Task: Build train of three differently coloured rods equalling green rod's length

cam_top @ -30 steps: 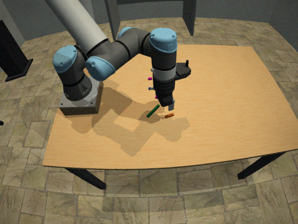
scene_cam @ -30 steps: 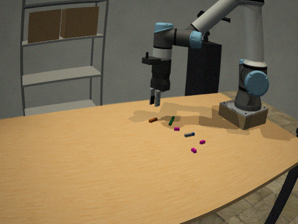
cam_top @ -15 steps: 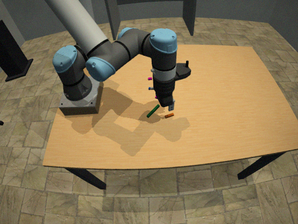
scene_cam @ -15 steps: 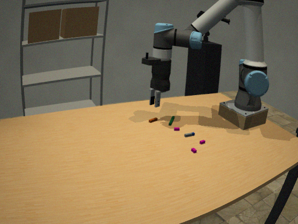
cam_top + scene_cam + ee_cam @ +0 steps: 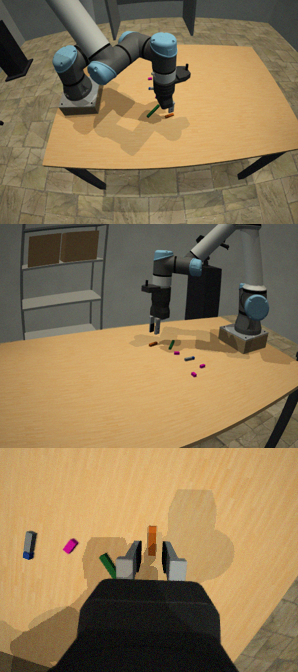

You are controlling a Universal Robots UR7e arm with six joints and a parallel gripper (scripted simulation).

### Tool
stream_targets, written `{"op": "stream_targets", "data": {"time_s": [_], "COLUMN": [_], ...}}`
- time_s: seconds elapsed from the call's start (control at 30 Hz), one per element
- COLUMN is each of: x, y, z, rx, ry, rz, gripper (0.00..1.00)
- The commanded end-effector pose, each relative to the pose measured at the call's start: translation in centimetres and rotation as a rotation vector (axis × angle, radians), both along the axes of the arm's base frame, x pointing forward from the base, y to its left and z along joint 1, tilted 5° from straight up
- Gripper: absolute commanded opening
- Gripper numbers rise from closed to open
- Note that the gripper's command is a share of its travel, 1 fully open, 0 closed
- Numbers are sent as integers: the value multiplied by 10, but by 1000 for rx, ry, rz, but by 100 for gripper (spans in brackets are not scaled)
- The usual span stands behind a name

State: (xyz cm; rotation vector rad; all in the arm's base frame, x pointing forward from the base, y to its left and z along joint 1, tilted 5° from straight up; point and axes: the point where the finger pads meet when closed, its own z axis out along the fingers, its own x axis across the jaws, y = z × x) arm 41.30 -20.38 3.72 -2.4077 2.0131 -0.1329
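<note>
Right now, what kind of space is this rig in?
Likely a lab or workshop: the arm's base is bolted to a wooden table, a metal shelf rack holds cardboard boxes, and the floor is stone-tiled.
</note>
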Motion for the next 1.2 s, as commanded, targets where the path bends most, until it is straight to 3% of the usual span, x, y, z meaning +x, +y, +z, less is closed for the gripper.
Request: {"op": "stream_targets", "data": {"time_s": [0.0, 0.67, 1.17], "x": [1, 3, 3], "y": [0, -1, -2], "z": [-8, -31, -36], "rx": [-1, -1, -1], "ry": [-1, -1, -1], "rz": [0, 0, 0], "gripper": [54, 54, 54]}}
